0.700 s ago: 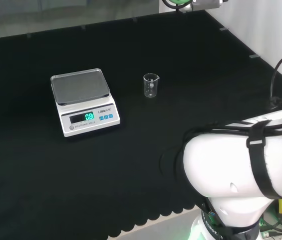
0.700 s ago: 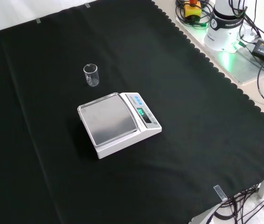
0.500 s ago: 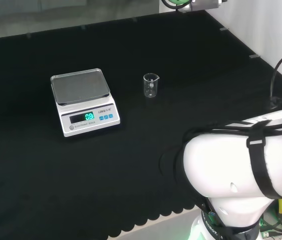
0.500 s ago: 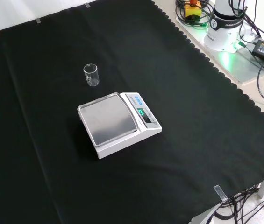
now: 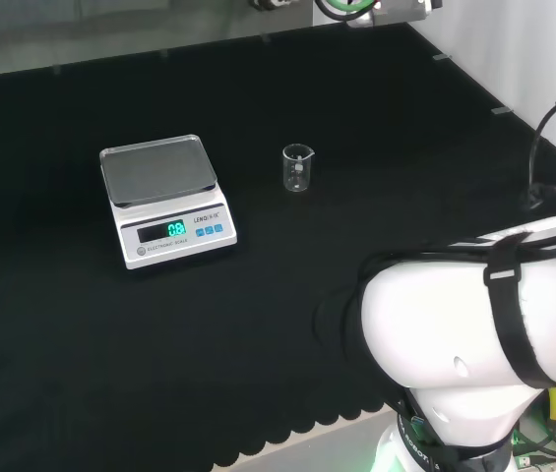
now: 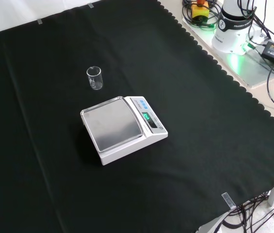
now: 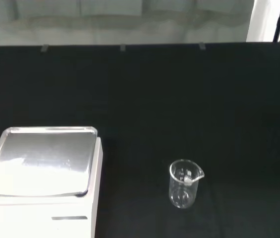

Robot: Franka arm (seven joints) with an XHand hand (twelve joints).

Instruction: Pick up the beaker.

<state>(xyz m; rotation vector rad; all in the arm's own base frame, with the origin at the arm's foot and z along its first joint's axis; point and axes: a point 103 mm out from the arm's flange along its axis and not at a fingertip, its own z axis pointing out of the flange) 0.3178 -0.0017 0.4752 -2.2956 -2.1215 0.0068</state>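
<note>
On the black cloth of the counter [image 6: 214,121], a small clear glass beaker [image 5: 298,168] with a pouring lip stands upright and alone, well apart from my arm's big white link [image 5: 474,315] at the right of the head view. From my wrist camera I see the beaker [image 7: 184,183] ahead of me, its spout turned to one side and nothing visible inside it. A white digital kitchen scale with a bare steel pan [image 5: 159,197] sits near it: to the beaker's left in the head view, and just in front of the beaker [image 6: 94,78] in the front view, not touching.

How wide my hand is set I cannot tell, but it is still high above the table, so I judge the reach has hardly begun.

I expect the beaker to be light, rigid, smooth and slippery, and breakable if knocked over or squeezed carelessly. I would take it round the middle of its straight wall, thumb opposite the fingers, below the flared rim and away from the spout, coming in from the side away from the scale so I do not bump it.
</note>
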